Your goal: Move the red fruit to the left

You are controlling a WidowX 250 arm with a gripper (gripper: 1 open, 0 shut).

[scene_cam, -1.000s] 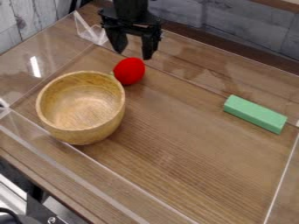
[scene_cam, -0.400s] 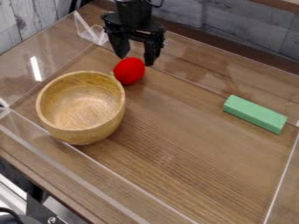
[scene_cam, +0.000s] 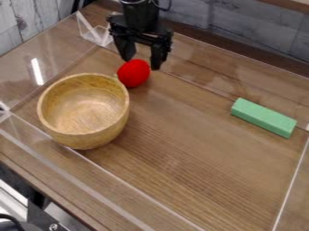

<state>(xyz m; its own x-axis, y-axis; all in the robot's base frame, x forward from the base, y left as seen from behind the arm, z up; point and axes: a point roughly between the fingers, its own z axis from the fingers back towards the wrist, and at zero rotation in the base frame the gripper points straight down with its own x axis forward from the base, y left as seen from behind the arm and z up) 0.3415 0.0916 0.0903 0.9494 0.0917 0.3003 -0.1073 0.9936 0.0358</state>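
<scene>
**Risks with my open gripper poised over the red fruit**

Landmark was the wooden bowl (scene_cam: 83,110), nearest the camera of the things that mattered. It sat upright and empty on the wooden table (scene_cam: 182,171), inside a clear-walled tray.

Well off to the bowl's right lay a flat green block (scene_cam: 263,116), far from the action and, I judged, no hazard.

Just behind the bowl's far right rim sat the red fruit (scene_cam: 134,74), very close to the rim; I could not tell if they touched.

Farther back and above the fruit hung my gripper (scene_cam: 143,58), fingers spread apart and holding nothing. The tips (scene_cam: 158,61) looked low, around the fruit's upper back; contact was unclear.

What could have gone wrong, as I judged it:
- Round fruit: an off-centre close could have squirted it out and sent it rolling.
- Bowl stood on the camera-left side, so a low carry could have bumped the rim or dropped the fruit in.
- Descending too far could have pressed the fingertips into the table.
- The clear wall behind was near, and a swing back could have clipped it.
</scene>
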